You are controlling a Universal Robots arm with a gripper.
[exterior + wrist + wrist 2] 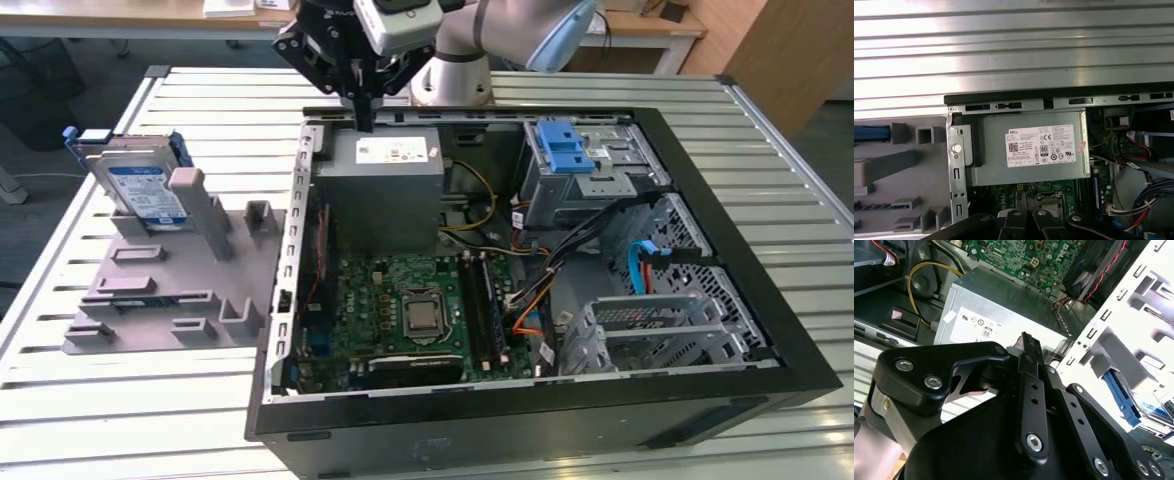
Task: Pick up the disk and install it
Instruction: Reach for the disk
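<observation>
Off at the exterior view's left, outside the computer case (534, 425), the disk (144, 190) stands on edge in a slot at the far end of the grey plastic fixture (160, 290), its blue-and-white label facing the camera and blue rails showing along its sides. Nothing touches it but the fixture. My gripper (363, 122) is well apart from it, hanging over the far rim of the case with its fingers pointing straight down, and they look pressed together with nothing between them. The second wrist view shows the same gripper (1026, 337) with its black linkages folded in toward one narrow tip. Just below and beside my fingertips sits the grey power supply box (380, 190) with its white sticker, which the first wrist view looks down on (1031, 147) inside the case's metal frame. On the near side of the power supply lies the green motherboard (400, 310) with its processor socket (423, 315). Toward the exterior view's right, a blue latch (566, 148) sits on top of the metal drive cage, and bundled cables run down toward a perforated bay (667, 335). Case and fixture both rest on the slatted metal table (641, 85).
</observation>
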